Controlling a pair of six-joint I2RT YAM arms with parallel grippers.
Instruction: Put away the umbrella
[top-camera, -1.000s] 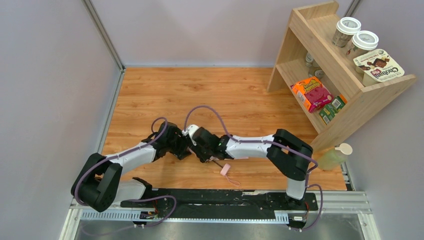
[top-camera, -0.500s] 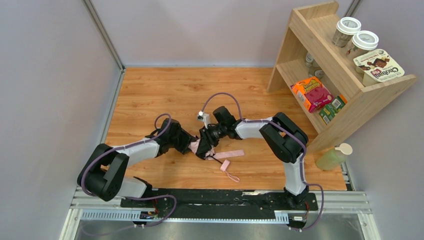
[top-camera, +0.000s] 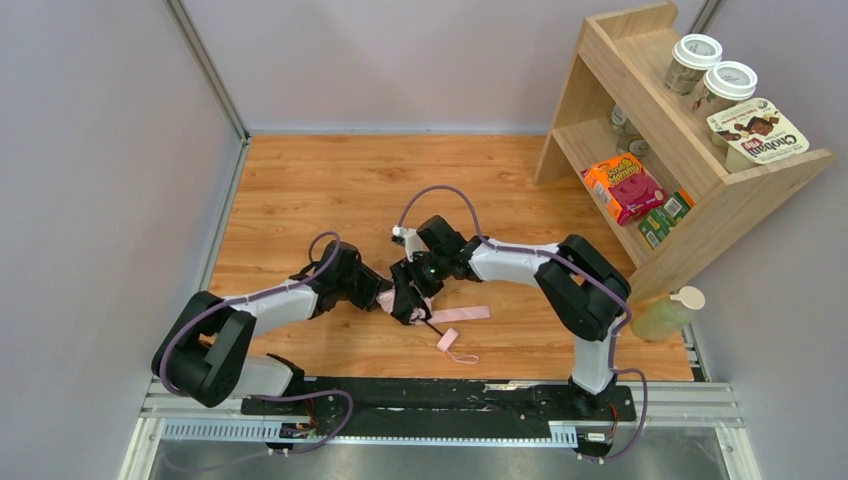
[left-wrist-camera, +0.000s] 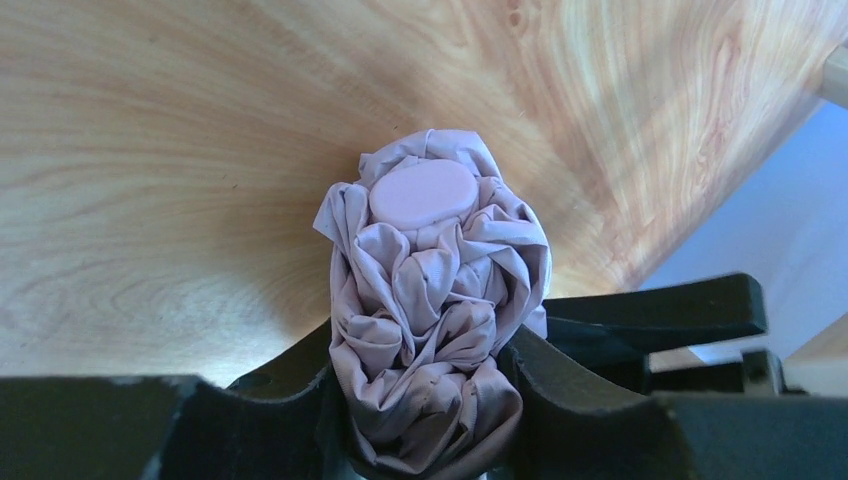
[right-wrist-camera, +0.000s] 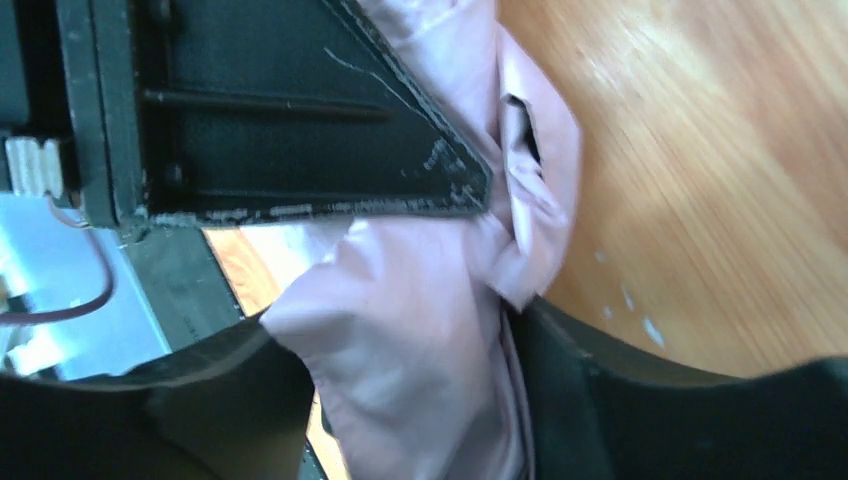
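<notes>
The pale pink umbrella (top-camera: 392, 297) lies folded on the wooden table between both grippers. My left gripper (top-camera: 372, 292) is shut on its bunched fabric; the left wrist view shows the crumpled cloth (left-wrist-camera: 435, 300) with its round pink cap squeezed between the two black fingers. My right gripper (top-camera: 412, 296) is open around the pink fabric (right-wrist-camera: 420, 340) from the other side. The pink strap (top-camera: 455, 314) trails to the right on the table. A small pink piece with a loop (top-camera: 449, 341) lies just in front.
A wooden shelf unit (top-camera: 690, 190) stands at the right with jars, an orange box (top-camera: 625, 186) and a white carton. A pale green bottle (top-camera: 668, 313) stands at its near foot. Grey walls close the left and back.
The right arm shifted slightly and its gripper opened around the umbrella beside the left gripper. The strap and small pink piece shifted slightly left.
</notes>
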